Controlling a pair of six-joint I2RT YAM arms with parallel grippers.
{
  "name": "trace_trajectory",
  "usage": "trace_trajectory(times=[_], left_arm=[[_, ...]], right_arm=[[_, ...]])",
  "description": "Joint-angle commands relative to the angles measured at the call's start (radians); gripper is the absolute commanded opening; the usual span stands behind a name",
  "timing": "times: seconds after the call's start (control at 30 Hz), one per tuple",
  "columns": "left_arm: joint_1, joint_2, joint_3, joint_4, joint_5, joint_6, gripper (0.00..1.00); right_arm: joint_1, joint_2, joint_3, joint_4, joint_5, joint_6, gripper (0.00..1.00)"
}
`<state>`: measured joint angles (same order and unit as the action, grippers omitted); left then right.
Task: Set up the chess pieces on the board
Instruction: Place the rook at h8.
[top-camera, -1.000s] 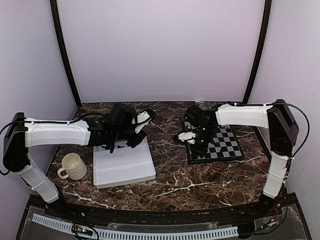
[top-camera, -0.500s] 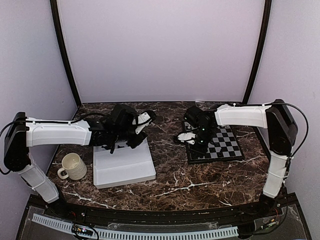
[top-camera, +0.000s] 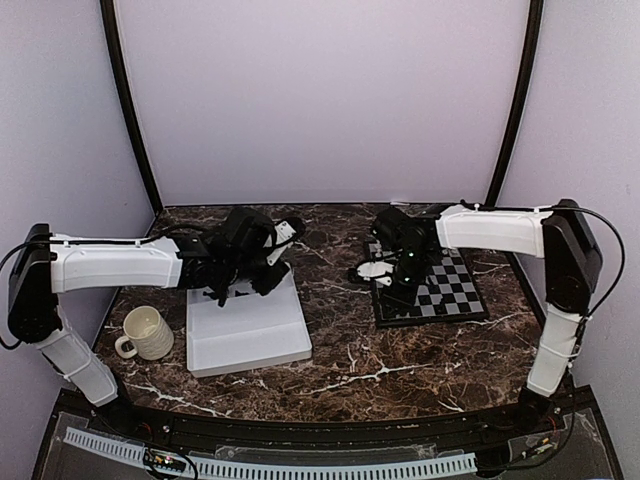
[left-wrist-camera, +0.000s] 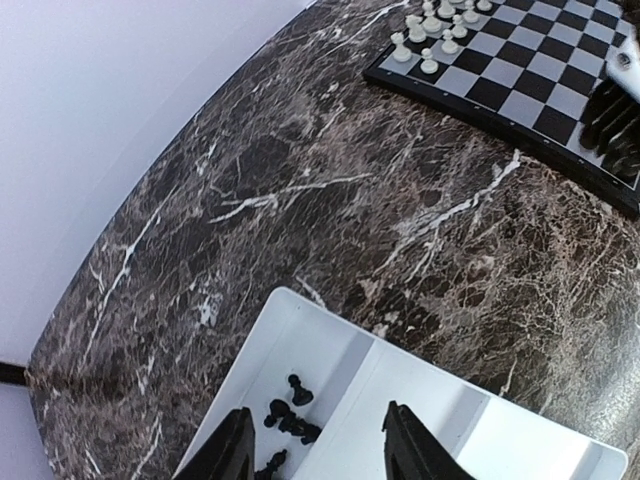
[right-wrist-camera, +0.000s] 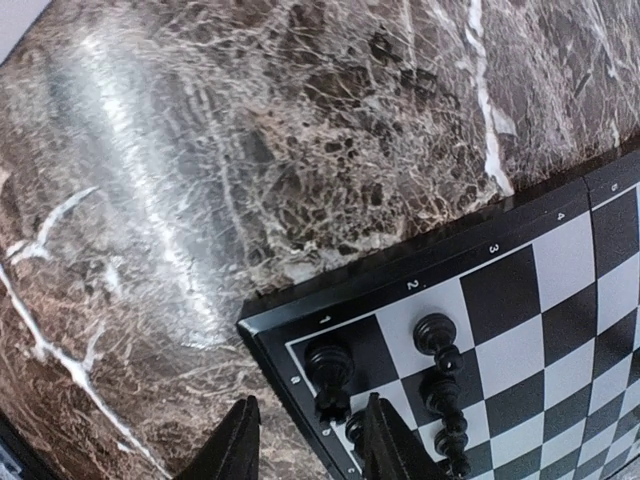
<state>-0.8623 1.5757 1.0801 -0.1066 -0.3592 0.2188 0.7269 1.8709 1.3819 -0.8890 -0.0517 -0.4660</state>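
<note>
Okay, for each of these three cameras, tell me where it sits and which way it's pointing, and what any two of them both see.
Top external: high behind the bases, looking down on the table; the left arm and right arm show.
Left wrist: over the white tray, looking across toward the board; the left gripper shows.
Right wrist: over the board's corner, looking down on black pieces; the right gripper shows.
Shared: left wrist and top both see tray and board.
</note>
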Motion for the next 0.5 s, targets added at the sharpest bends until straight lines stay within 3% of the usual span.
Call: trace_trajectory(times=[0.0, 0.1, 0.23, 0.47], left_arm=[[0.094, -0.027, 0.060, -0.219, -0.045, -0.250, 0.48], [0.227, -0.038, 0.046, -0.366, 0.058, -0.355, 0.45], [0.349, -0.016, 0.015, -0.453, 0.163, -0.416, 0.40], [0.467, 0.090, 0.043, -0.510, 0.241, -0.413, 0.34]], right_arm=[[0.006, -0.134, 0.021, -0.061, -0.138, -0.034, 0.40], [0.003, -0.186, 0.006, -0.079, -0.229, -0.050, 0.41], [0.000, -0.216, -0.009, -0.072, -0.228, -0.055, 0.40], [-0.007, -0.225, -0.019, -0.063, -0.231, -0.053, 0.39]])
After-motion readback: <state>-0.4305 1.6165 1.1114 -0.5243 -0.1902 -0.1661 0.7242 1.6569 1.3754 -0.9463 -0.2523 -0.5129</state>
